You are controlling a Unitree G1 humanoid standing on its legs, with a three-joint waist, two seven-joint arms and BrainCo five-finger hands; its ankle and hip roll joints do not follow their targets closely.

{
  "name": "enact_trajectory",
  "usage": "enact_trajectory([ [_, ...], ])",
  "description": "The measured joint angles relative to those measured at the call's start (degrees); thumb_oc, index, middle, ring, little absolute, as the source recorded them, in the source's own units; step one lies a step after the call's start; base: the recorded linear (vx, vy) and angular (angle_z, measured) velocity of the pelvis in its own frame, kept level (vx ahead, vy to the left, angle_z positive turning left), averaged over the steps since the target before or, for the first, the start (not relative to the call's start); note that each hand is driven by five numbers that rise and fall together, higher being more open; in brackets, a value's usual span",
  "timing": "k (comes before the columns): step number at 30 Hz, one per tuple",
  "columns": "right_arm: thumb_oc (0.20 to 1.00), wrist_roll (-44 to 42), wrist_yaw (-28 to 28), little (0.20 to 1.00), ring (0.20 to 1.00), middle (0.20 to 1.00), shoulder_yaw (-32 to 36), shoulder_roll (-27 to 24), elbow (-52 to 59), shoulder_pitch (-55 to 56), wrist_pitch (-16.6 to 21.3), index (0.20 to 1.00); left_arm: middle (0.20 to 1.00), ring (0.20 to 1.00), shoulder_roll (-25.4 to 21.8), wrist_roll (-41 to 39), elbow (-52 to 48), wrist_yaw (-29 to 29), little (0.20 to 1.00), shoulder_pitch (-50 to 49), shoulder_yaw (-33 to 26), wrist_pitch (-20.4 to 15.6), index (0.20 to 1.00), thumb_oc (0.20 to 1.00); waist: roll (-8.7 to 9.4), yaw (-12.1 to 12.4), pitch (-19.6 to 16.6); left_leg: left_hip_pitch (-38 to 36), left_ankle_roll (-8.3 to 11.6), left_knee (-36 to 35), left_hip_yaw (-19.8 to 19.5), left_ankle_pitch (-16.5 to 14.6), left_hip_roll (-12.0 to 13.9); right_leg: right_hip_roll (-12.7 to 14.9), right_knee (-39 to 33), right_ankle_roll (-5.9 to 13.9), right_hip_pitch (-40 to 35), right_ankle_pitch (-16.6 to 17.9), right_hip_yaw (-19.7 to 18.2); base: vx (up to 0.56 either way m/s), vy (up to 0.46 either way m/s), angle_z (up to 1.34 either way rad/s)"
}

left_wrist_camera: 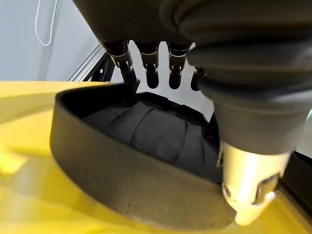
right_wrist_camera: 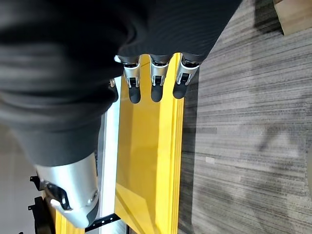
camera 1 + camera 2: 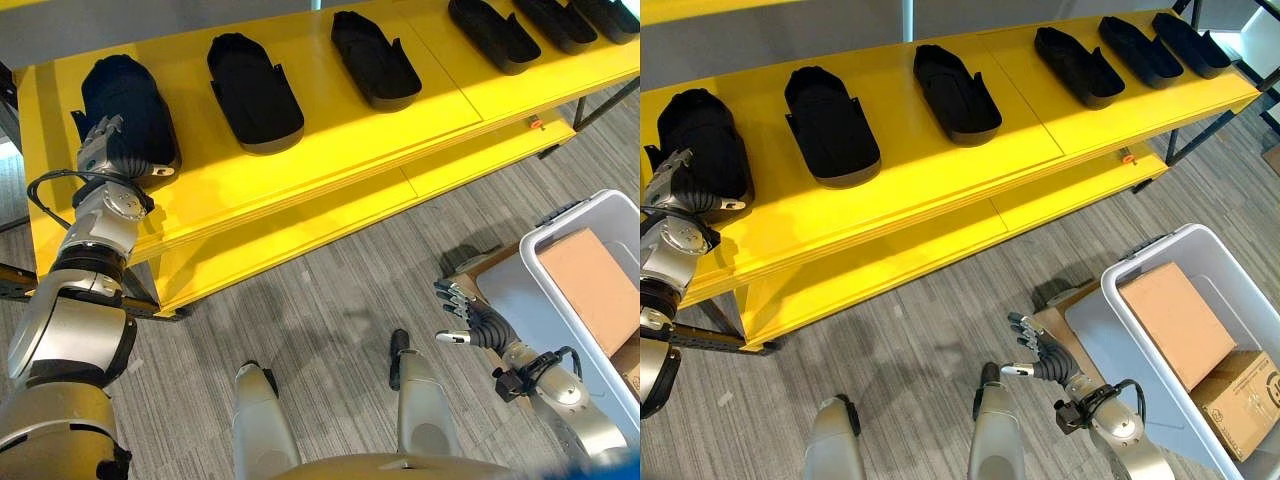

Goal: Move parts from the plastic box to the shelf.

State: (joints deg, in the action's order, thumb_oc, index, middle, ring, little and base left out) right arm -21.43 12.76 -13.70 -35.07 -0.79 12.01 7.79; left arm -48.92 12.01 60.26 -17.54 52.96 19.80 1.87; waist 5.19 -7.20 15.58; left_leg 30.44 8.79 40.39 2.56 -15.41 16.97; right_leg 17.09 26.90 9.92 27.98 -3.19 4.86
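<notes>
Nearest, the right hand (image 3: 468,318) hangs low over the floor beside the white plastic box (image 3: 583,219), fingers relaxed and holding nothing. Farther off, the left hand (image 3: 104,150) rests on the leftmost black part (image 3: 125,100) on the yellow shelf (image 3: 330,140), fingers straight over its rim; five more parts lie in a row beyond

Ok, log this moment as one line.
left hand: on leftmost part, shelf | right hand: open, empty, over floor beside box | row: six parts
</notes>
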Motion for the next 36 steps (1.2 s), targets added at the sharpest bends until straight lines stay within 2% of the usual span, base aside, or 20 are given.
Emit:
enact_trajectory([
  [2, 1.0, 0.0, 0.07, 1.0, 1.0, 1.0, -0.01, -1.11, 0.0, 0.1, 0.0, 1.0, 1.0, 1.0, -0.04, 0.02, -0.34, 0.0, 1.0, -0.02, 0.04, -0.02, 1.0, 1.0, -0.03, 0.15, 0.01, -0.02, 0.0, 0.01, -0.02, 0.01, -0.01, 0.01, 0.23, 0.0, 0.02, 0.0, 0.0, 0.0, 0.0, 0.0],
  [8, 1.0, 0.02, 0.22, 1.0, 1.0, 1.0, 0.01, -1.79, -0.02, -0.37, 0.03, 1.0, 1.0, 1.0, -2.22, 0.95, -10.68, -0.43, 1.0, -0.5, -0.23, -0.87, 1.0, 1.0, -0.17, 0.74, 0.12, -1.4, 0.25, -0.55, -0.17, 0.21, -0.02, 0.1, 1.1, 0.12, -0.69, -0.86, 0.02, 0.0, -0.001, 0.01],
  [9, 1.0, 0.05, 0.2, 1.0, 1.0, 1.0, 0.03, -1.83, -0.03, -0.61, 0.06, 1.0, 1.0, 1.0, -2.47, 0.93, -15.96, -1.1, 1.0, -1.57, -2.17, -2.14, 1.0, 1.0, -0.17, 0.75, 0.13, -1.45, 0.39, -0.92, -0.29, 0.37, -0.09, 0.1, 1.05, 0.07, -0.7, -0.89, 0.08, 0.0, 0.0, 0.0],
  [11, 1.0, 0.06, 0.17, 1.0, 1.0, 1.0, 0.0, -1.82, -0.05, -0.62, 0.06, 1.0, 1.0, 1.0, -2.57, 0.88, -17.25, -1.57, 1.0, -2.1, -3.0, -3.09, 1.0, 1.0, -0.21, 0.77, 0.16, -1.55, 0.5, -1.1, -0.39, 0.47, -0.07, 0.07, 1.29, 0.03, -0.74, -1.06, 0.26, 0.01, -0.009, 0.02],
  [13, 1.0, 0.16, -0.02, 1.0, 1.0, 1.0, 0.11, -1.75, -0.1, -0.53, 0.07, 1.0, 1.0, 1.0, -2.42, -0.12, -24.08, -1.6, 1.0, -6.25, -6.68, -3.12, 1.0, 1.0, -0.2, 0.52, 0.28, -1.93, 0.57, -1.6, -0.35, 0.73, -0.06, 0.06, 1.52, -0.01, -0.91, -1.09, 0.31, 0.0, -0.006, 0.02],
  [16, 1.0, 0.25, -0.35, 1.0, 1.0, 1.0, 0.35, -1.38, -0.31, -0.89, 0.09, 1.0, 1.0, 1.0, -2.2, -0.2, -31.39, -1.67, 1.0, -13.36, -11.84, -4.24, 1.0, 1.0, -0.38, 1.39, 0.53, -4.25, 0.79, -3.01, -0.4, 0.97, -0.03, 0.12, 1.68, -0.01, -2.66, -1.98, 0.74, 0.01, -0.02, 0.04],
  [19, 1.0, 0.3, -0.56, 1.0, 1.0, 1.0, 0.6, -1.11, -0.31, -1.15, 0.07, 1.0, 1.0, 1.0, -1.81, -1.37, -35.71, -1.72, 1.0, -17.7, -16.22, -4.84, 1.0, 1.0, -0.53, 2.11, 0.68, -4.96, 1.14, -4.15, -0.65, 1.41, 0.0, 0.05, 1.96, -0.13, -3.03, -2.69, 1.14, 0.01, -0.021, 0.06],
  [24, 1.0, 0.37, -0.75, 1.0, 1.0, 1.0, 1.88, -0.88, -0.34, -1.69, -0.02, 1.0, 1.0, 1.0, -0.85, -2.55, -39.93, -1.34, 1.0, -22.36, -19.33, -5.38, 1.0, 1.0, -1.32, 2.34, 1.36, -5.75, 1.33, -4.59, -1.44, 1.52, 0.04, 0.06, 1.82, -0.23, -4.69, -2.88, 2.1, 0.03, -0.032, 0.06],
  [26, 1.0, 0.37, -0.81, 1.0, 1.0, 1.0, 1.87, -0.5, -0.51, -2.25, -0.05, 1.0, 1.0, 1.0, 1.99, -3.74, -46.86, -1.04, 1.0, -30.89, -23.74, -6.55, 1.0, 1.0, -1.68, 2.43, 1.77, -8.14, 1.46, -6.15, -1.04, 1.81, 0.02, -0.02, 0.84, -0.24, -6.68, -2.88, 2.24, 0.06, -0.044, -0.01],
  [29, 1.0, 0.39, -1.44, 1.0, 1.0, 1.0, 1.95, 0.42, -0.54, -3.6, -0.09, 1.0, 1.0, 1.0, 7.1, -6.38, -52.06, 1.45, 1.0, -41.97, -24.59, -7.93, 1.0, 1.0, -3.13, 4.75, 2.43, -12.95, 1.34, -9.78, -0.18, 2.42, 0.08, -0.12, -0.26, -0.08, -10.23, -3.8, 2.62, 0.12, -0.057, 0.0],
  [30, 1.0, 0.43, -1.89, 1.0, 1.0, 1.0, 2.0, 1.63, -1.04, -3.89, -0.26, 1.0, 1.0, 1.0, 9.52, -8.86, -53.8, 2.34, 1.0, -44.75, -25.67, -8.68, 1.0, 1.0, -3.22, 4.15, 2.62, -14.8, 1.71, -11.35, 0.04, 3.08, -0.01, -0.08, -0.87, -0.34, -11.54, -3.79, 2.8, 0.08, -0.065, 0.09],
  [32, 1.0, 1.19, -2.21, 1.0, 1.0, 1.0, 2.11, 2.32, -0.78, -5.95, -0.24, 1.0, 1.0, 1.0, 12.67, -12.0, -58.44, 4.28, 1.0, -51.48, -25.3, -10.2, 1.0, 1.0, -4.25, 5.78, 2.56, -19.5, 2.26, -16.14, -0.16, 4.72, 0.22, -0.66, -3.01, -0.42, -15.67, -3.92, 4.26, 0.14, -0.098, 0.12],
  [34, 1.0, 1.96, -2.29, 1.0, 1.0, 1.0, 2.15, 2.47, -0.26, -6.89, -0.18, 1.0, 1.0, 1.0, 13.55, -13.81, -62.4, 6.26, 1.0, -56.32, -25.01, -11.62, 1.0, 1.0, -4.89, 6.4, 2.19, -22.28, 2.55, -19.04, 0.11, 5.6, 0.59, -0.97, -4.41, -0.47, -17.99, -3.89, 5.02, 0.11, -0.102, 0.08],
  [35, 1.0, 2.54, -2.38, 1.0, 1.0, 1.0, 2.18, 2.53, -0.08, -6.85, -0.16, 1.0, 1.0, 1.0, 14.33, -15.02, -64.39, 6.79, 1.0, -58.32, -25.3, -12.07, 1.0, 1.0, -5.0, 5.88, 1.91, -24.11, 2.94, -20.99, 0.37, 6.48, 0.72, -1.15, -5.53, -0.53, -19.56, -3.58, 5.45, 0.05, -0.079, 0.06],
  [36, 1.0, 2.55, -2.51, 1.0, 1.0, 1.0, 2.68, 2.45, 0.25, -6.55, 0.13, 1.0, 1.0, 1.0, 15.01, -16.11, -65.49, 8.01, 1.0, -61.04, -24.72, -12.8, 1.0, 1.0, -5.85, 6.72, 1.05, -25.57, 2.96, -22.69, 0.49, 7.26, 0.71, -1.45, -6.65, -0.29, -20.93, -3.26, 5.85, 0.08, -0.119, 0.06],
])
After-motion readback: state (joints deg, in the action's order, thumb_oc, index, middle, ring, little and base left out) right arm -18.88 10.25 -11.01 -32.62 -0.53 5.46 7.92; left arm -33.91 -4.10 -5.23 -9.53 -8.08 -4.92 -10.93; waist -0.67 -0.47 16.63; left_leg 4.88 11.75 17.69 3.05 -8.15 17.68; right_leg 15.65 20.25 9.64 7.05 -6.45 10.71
